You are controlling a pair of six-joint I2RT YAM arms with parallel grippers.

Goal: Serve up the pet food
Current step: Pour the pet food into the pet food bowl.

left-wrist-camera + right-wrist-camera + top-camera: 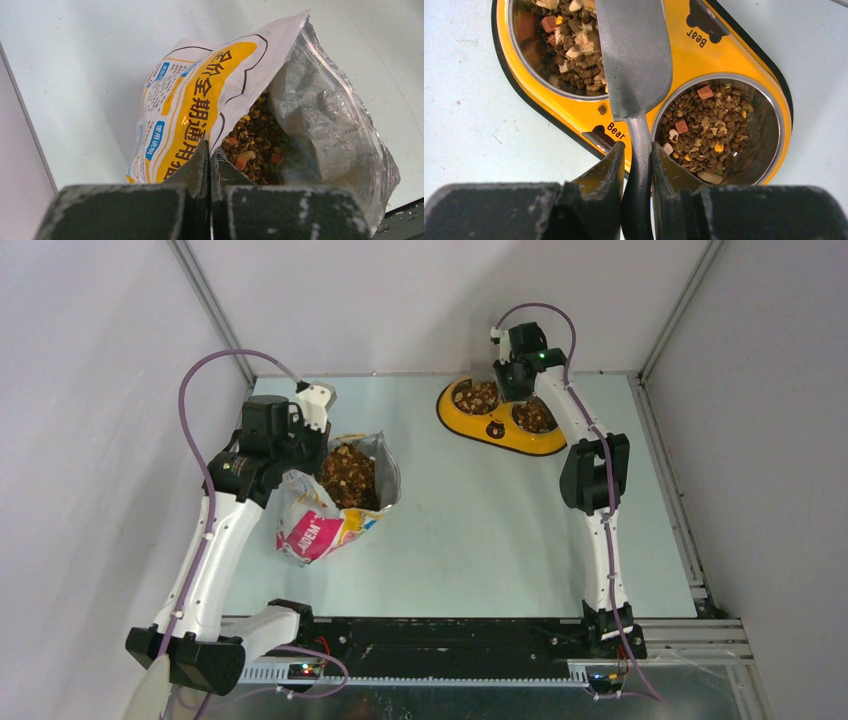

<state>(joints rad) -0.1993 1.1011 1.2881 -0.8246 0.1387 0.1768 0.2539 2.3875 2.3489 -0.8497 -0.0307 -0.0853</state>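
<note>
The pet food bag [315, 525] stands open at the table's left, brown kibble [348, 475] showing inside. My left gripper [300, 455] is shut on the bag's rim. In the left wrist view the fingertips [209, 150] pinch the printed edge of the bag [200, 95] beside the kibble [255, 135]. My right gripper [515, 380] hovers over the yellow feeder [500, 430], shut on the dark handle of the grey scoop [634, 55]. The scoop's blade reaches over the left bowl. Both bowls hold pet food [704, 125]. The right gripper [638, 150] grips the handle low down.
The feeder [704, 55] sits at the back of the table near the rear wall. Side walls close in on both sides. Bare pale table surface [470, 530] lies between the bag and the feeder.
</note>
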